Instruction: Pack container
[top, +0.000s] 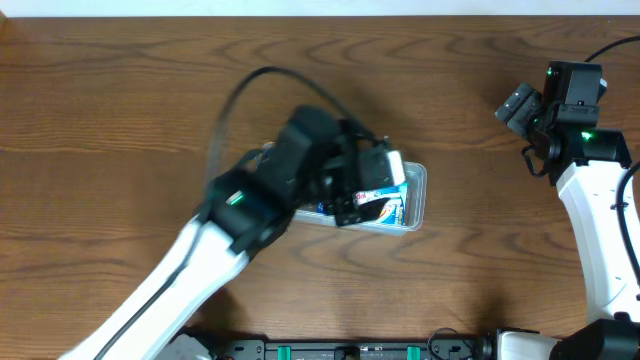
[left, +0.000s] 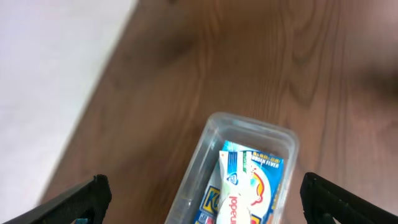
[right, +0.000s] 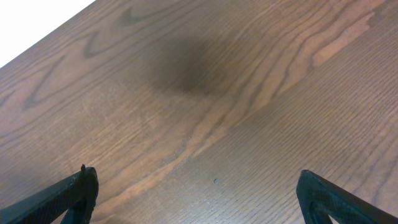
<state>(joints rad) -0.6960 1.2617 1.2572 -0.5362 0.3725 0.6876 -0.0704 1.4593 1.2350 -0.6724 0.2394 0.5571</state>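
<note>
Left claw (left: 208, 194) over half-hidden container (left: 250, 123)

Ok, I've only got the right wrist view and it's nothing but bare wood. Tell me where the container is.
Observer: The container sits near the middle of the table, well off to the right arm's left.
Operator: Say what's in it.
Observer: A blue printed carton lies flat inside, along the tub's length.
Operator: Report the left gripper.
Observer: The left gripper hovers over the container with its fingers wide apart and nothing gripped between them.
</note>
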